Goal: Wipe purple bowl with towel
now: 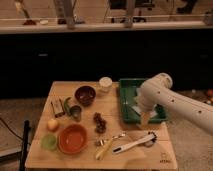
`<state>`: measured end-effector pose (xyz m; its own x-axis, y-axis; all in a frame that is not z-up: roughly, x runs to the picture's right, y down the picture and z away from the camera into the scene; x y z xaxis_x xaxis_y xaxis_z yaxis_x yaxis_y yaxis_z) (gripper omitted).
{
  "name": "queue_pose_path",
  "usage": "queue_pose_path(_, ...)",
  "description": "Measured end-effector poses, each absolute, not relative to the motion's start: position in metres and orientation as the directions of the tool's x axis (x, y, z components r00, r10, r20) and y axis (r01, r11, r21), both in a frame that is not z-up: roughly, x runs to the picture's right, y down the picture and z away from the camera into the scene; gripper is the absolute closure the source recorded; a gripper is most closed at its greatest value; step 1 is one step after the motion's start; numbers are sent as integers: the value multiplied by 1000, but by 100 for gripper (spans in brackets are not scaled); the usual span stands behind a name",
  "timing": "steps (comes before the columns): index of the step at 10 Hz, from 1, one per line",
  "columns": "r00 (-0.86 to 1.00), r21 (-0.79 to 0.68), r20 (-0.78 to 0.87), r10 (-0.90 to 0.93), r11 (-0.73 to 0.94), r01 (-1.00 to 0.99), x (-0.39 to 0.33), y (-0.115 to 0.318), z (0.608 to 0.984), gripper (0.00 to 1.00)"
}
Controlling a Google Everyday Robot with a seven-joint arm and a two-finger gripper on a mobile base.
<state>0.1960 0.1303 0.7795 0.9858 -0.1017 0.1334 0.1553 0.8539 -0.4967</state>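
A pale wooden table (60,91) stands in front of a dark counter. At its left side lie a small dark grey rectangular block (57,107), a round yellow-orange fruit (52,125) nearer the front, and a small light-green bowl (49,142) at the front edge. Just right of that bowl, and touching or almost touching it, sits a larger round orange bowl (73,138). Behind the orange bowl are a curved green vegetable (66,105) and a small dark round cup (75,113).

The small, glossy, dark purple bowl (85,94) stands upright toward the back of the table, left of centre, with nothing touching it and well apart from the gripper. A short white cup (105,83) is just beside it to the right. Nearer the front lie a dark bunch of grapes (99,122), a yellow utensil (104,147) and a long white-handled brush (131,144), the last two lying at a slant.

On the right part of the table is a green rectangular tray (131,90). The pale grey-blue folded towel (132,108) lies inside it, toward the front.

The thick white robot arm (175,102) comes in from the right edge, rises to a rounded elbow above the tray's far right part, then bends straight down. The gripper (145,119) hangs at its lower end, pointing downward over the front of the tray, where the towel is. Whether it is spread or pressed together cannot be told, nor whether it touches the cloth.
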Motion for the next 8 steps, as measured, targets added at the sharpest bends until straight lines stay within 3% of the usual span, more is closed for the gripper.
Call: queue_pose_path(8, 987, -505, 145, -68, 853, 133, 201, 136, 803, 20)
